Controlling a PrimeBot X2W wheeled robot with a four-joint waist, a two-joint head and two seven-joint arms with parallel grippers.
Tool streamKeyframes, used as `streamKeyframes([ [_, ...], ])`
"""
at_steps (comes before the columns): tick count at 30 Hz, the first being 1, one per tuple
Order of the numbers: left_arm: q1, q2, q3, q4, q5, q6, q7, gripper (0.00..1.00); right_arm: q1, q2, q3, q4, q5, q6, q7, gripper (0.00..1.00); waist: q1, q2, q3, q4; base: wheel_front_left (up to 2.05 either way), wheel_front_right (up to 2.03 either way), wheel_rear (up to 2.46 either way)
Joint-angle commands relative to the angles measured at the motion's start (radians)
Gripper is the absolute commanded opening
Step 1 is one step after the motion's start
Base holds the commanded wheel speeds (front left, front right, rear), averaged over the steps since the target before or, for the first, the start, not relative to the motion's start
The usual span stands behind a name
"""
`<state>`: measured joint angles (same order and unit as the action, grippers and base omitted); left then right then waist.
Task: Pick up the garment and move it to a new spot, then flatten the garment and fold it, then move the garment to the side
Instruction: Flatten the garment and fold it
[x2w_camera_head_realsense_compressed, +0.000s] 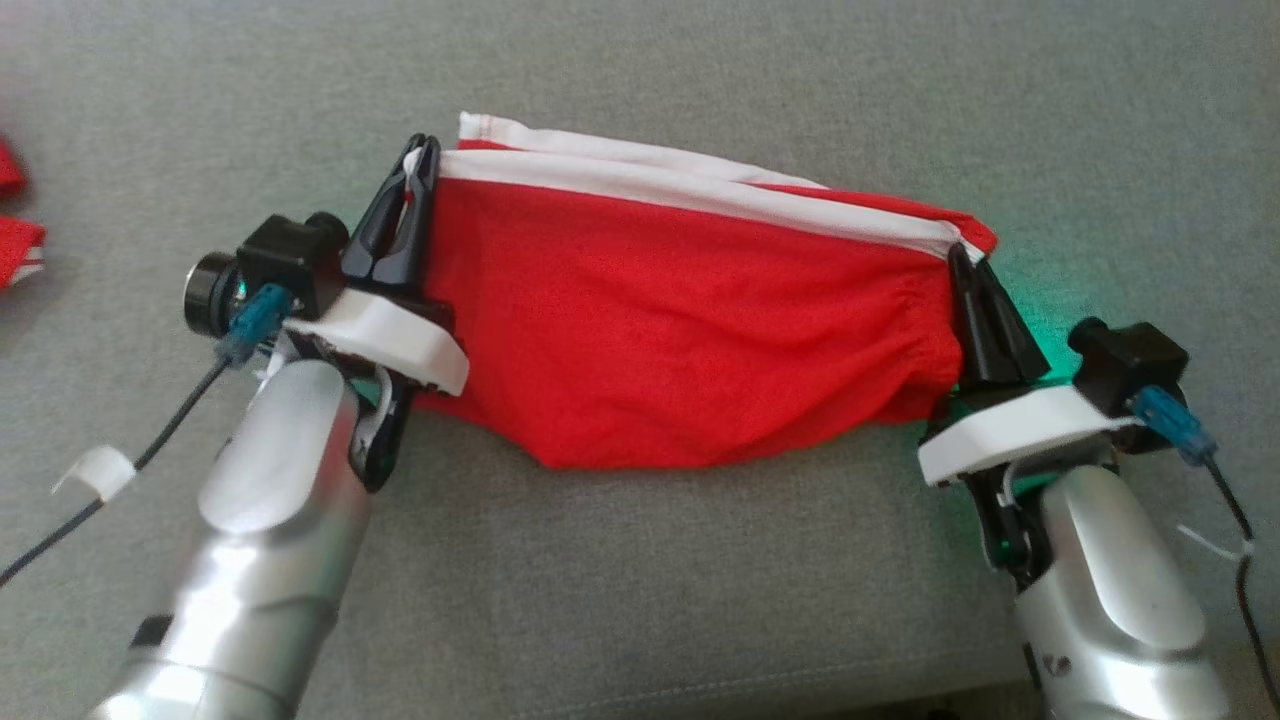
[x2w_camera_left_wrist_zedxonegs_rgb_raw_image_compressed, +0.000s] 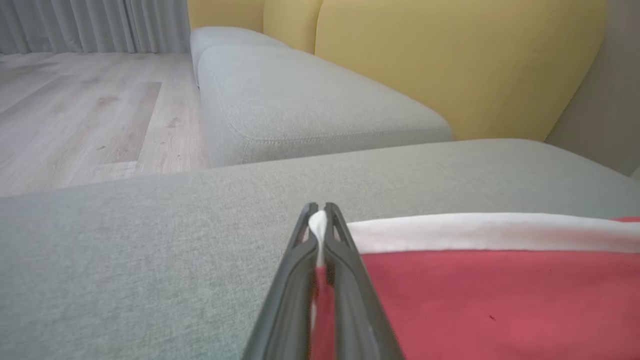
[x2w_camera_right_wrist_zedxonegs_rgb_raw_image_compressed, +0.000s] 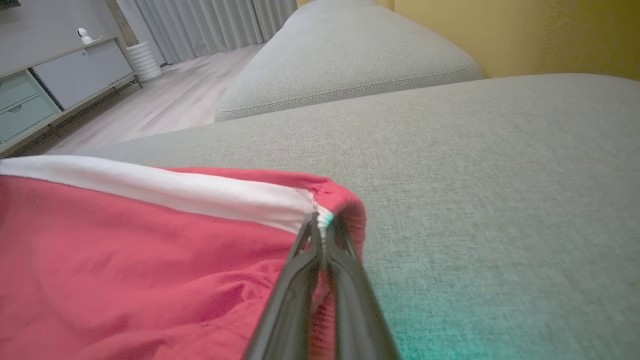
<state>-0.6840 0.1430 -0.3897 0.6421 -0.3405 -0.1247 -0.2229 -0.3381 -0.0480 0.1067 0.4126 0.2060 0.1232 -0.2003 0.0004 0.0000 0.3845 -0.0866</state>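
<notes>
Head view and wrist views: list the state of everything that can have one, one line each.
garment: stretched between both end effectors by its white band, red body sagging over the grey cushion.
left end effector: shut on the garment's left corner.
right end effector: shut on the garment's right corner.
red cloth: lying on the cushion, ungripped.

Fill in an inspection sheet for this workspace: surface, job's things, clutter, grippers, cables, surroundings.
Surface: grey sofa cushion, woven fabric.
Job's things: red garment with white band, stretched between both grippers, lower edge sagging.
Clutter: red cloth pieces at the far left edge.
Grippers: left gripper shut on the garment's left end; right gripper shut on its right end.
Cables: left cable and right cable, black, trail from the wrists.
Surroundings: yellow backrest, wood floor, curtains, cabinet.
</notes>
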Motion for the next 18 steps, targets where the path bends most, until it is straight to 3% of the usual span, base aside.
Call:
streamKeyframes([
  [1, -0.043, 0.018, 0.021, 0.004, 0.002, -0.004, -0.015, 0.0, -0.019, -0.002, 0.028, -0.011, 0.008, 0.008, -0.015, 0.0, -0.0004, 0.0, 0.019, -0.015, 0.0, 0.0, 0.0],
  [4, -0.09, 0.006, 0.013, 0.078, 0.0, -0.005, -0.024, 0.0, -0.046, -0.002, 0.039, 0.027, 0.019, 0.008, -0.029, 0.0, -0.0004, 0.0, 0.023, -0.017, 0.0, 0.0, 0.0],
  [5, -0.102, 0.002, 0.012, 0.097, 0.0, -0.005, -0.027, 0.0, -0.052, -0.002, 0.043, 0.038, 0.022, 0.008, -0.033, 0.22, -0.0004, 0.0, 0.022, -0.017, 0.0, 0.0, 0.0],
  [6, -0.113, -0.001, 0.012, 0.11, 0.001, -0.005, -0.03, 0.04, -0.057, -0.002, 0.046, 0.047, 0.026, 0.008, -0.037, 0.51, -0.0004, 0.0, 0.021, -0.017, 0.0, 0.0, 0.0],
  [7, -0.122, -0.005, 0.011, 0.119, 0.004, -0.005, -0.033, 0.41, -0.062, -0.002, 0.05, 0.055, 0.029, 0.008, -0.04, 1.0, -0.0004, 0.0, 0.019, -0.018, 0.0, 0.0, 0.0],
  [8, -0.128, -0.007, 0.008, 0.124, 0.007, -0.005, -0.035, 0.61, -0.065, -0.002, 0.054, 0.063, 0.033, 0.008, -0.043, 1.0, -0.0004, 0.0, 0.016, -0.018, 0.0, 0.0, 0.0],
  [9, -0.135, -0.013, 0.001, 0.127, 0.014, -0.005, -0.037, 1.0, -0.07, -0.002, 0.058, 0.074, 0.038, 0.008, -0.049, 1.0, -0.0004, 0.0, 0.01, -0.017, 0.0, 0.0, 0.0],
  [18, -0.054, -0.028, -0.015, 0.03, 0.014, -0.006, -0.039, 1.0, -0.022, -0.002, 0.014, 0.061, 0.009, 0.008, -0.06, 1.0, -0.0004, 0.0, -0.054, 0.004, 0.0, 0.0, 0.0],
])
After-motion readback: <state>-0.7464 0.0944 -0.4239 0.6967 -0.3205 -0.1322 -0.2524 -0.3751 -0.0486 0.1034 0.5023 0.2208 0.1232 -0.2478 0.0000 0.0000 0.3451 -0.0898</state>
